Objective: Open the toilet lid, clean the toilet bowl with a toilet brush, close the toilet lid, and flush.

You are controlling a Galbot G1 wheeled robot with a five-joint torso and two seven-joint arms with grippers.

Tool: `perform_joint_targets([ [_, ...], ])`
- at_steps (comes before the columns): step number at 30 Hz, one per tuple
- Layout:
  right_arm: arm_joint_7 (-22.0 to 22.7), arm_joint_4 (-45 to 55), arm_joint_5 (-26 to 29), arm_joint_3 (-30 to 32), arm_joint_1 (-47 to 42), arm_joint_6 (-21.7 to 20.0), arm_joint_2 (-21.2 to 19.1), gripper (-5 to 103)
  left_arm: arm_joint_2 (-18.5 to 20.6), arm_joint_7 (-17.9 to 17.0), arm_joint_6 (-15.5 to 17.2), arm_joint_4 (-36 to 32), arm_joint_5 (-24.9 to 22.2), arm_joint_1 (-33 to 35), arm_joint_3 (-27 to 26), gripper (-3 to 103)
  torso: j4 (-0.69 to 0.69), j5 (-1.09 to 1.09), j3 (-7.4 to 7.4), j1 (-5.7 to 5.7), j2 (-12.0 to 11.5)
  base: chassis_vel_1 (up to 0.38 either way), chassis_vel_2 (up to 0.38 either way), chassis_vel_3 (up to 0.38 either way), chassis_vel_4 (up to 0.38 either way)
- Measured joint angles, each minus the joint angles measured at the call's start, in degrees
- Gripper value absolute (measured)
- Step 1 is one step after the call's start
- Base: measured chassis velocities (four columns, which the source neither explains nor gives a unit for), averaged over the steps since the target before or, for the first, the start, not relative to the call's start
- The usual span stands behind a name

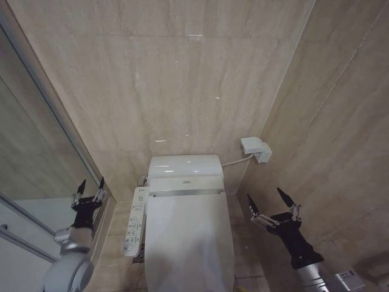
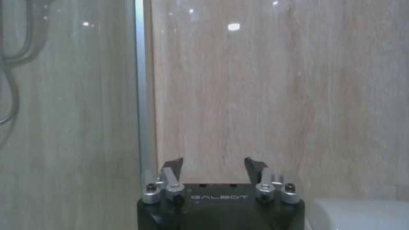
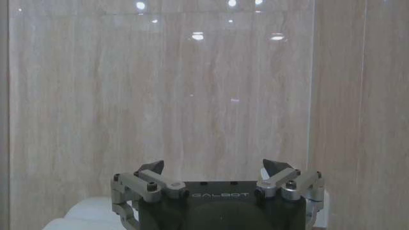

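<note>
Below, at the middle of the head view, the toilet lid (image 1: 189, 243) was seen lying shut over the toilet bowl, its glossy white top facing up and its hinged rear end set against the white tank unit (image 1: 185, 167) at the back wall. A side control panel (image 1: 135, 222) with rows of small buttons was fixed along the toilet's left flank, just beside the lid. A small white wall box (image 1: 256, 149) was mounted in the corner to the right of the tank, and a thin cable was run from it toward the tank.

The left pincer (image 1: 92, 185) was held in the air to the left of the toilet, near the glass shower partition (image 1: 36, 146) — its fingers spread apart with nothing between them. The same spread was shown in the left wrist view (image 2: 214, 165), where a corner of the white tank could be made out beside it.

The right pincer (image 1: 267, 197) was held to the right of the toilet, close to the tiled side wall and apart from the lid — its fingers likewise spread wide and empty, as confirmed by the right wrist view (image 3: 213, 166).
</note>
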Motion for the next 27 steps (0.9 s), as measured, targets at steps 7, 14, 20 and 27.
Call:
perform_joint_targets([
  [7,0.0,0.0,0.0,0.0,0.0,0.0,0.0,100,-4.0,-3.5,3.9,-6.9,2.2,8.2,0.1,81,0.02,0.0,0.0,0.0,0.0,0.0,0.0,0.0,0.0],
  [14,0.0,0.0,0.0,0.0,0.0,0.0,0.0,100,-5.9,-2.8,4.8,-12.5,3.9,13.8,-0.4,100,0.01,0.0,0.0,0.0,0.0,0.0,0.0,0.0,0.0],
  [20,0.0,0.0,0.0,0.0,0.0,0.0,0.0,100,-7.1,-4.2,4.2,-17.4,6.9,19.0,-0.5,100,0.01,0.01,0.0,0.0,0.0,0.0,0.0,0.0,0.0],
  [27,0.0,0.0,0.0,0.0,0.0,0.0,0.0,100,-9.5,-5.9,3.2,-19.4,9.5,21.6,0.4,100,0.01,-0.01,0.0,0.0,0.0,0.0,0.0,0.0,0.0],
])
